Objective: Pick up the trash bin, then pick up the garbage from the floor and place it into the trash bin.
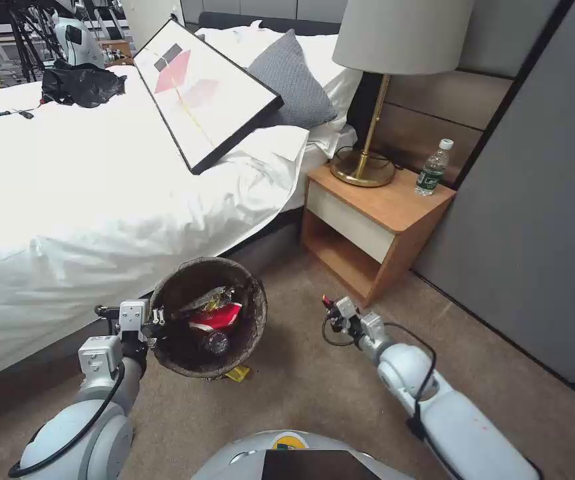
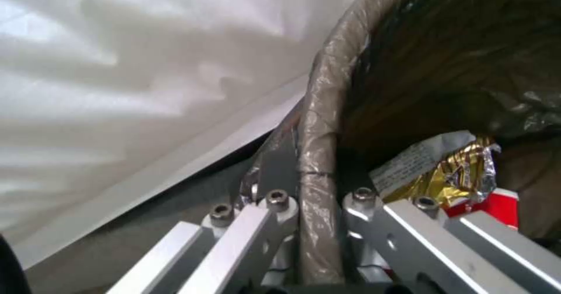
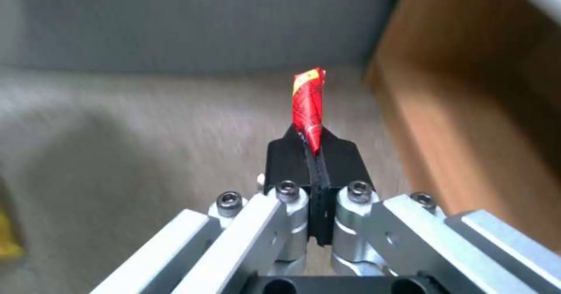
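Right wrist view: the right gripper (image 3: 314,151) pinches a red wrapper (image 3: 308,105) above the carpet, beside the nightstand (image 3: 467,110). The left gripper (image 2: 310,202) clamps the trash bin (image 1: 208,317) rim beside the bed (image 1: 87,200).

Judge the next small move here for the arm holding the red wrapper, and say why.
Probably carry the right gripper, shut on the red wrapper, across to above the trash bin and release. The wrapper is pinched clear of the carpet near the nightstand, while the left gripper holds the bin's rim with its mouth open upward.
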You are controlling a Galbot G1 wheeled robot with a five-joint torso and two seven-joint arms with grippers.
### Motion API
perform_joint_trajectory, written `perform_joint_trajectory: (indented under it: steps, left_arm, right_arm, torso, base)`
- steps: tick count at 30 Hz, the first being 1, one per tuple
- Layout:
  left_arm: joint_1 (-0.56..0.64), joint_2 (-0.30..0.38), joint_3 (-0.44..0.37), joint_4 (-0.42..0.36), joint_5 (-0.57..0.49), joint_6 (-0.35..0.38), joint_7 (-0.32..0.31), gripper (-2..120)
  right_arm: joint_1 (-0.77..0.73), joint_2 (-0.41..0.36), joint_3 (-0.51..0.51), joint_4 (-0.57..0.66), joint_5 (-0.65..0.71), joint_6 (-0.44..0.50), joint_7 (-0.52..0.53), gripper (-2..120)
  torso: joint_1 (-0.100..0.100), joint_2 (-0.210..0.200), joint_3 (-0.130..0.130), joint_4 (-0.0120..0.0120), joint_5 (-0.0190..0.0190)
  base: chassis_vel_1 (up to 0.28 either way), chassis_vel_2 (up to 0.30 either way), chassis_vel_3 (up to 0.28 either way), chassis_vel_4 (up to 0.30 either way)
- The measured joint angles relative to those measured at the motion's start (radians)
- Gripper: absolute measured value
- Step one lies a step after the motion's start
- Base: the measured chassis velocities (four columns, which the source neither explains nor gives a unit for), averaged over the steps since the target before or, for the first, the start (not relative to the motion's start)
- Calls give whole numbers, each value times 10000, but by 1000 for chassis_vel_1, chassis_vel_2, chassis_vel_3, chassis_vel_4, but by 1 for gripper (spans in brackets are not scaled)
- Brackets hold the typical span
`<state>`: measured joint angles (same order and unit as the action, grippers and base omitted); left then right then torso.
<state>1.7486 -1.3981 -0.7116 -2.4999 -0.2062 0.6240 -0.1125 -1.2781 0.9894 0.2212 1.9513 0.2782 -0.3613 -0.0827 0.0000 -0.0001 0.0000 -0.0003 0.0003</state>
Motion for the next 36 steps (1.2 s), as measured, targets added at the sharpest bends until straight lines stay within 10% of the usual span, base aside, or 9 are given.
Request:
perform_joint_trajectory:
  steps: [18,36]
  left_arm:
    - [-2,71,197,0,202,19,-35,3]
    - [-37,47,259,0,306,27,-22,3]
  right_arm:
    - [2357,-725,-938,3530,3051,-1499,210,0]
    - [7001,-730,-5339,3594,5275,-2434,574,0]
  torso:
    - [0,0,0,3,-3]
    - [0,1,0,4,-5]
  base:
    - [0,0,0,0]
    - [0,0,0,0]
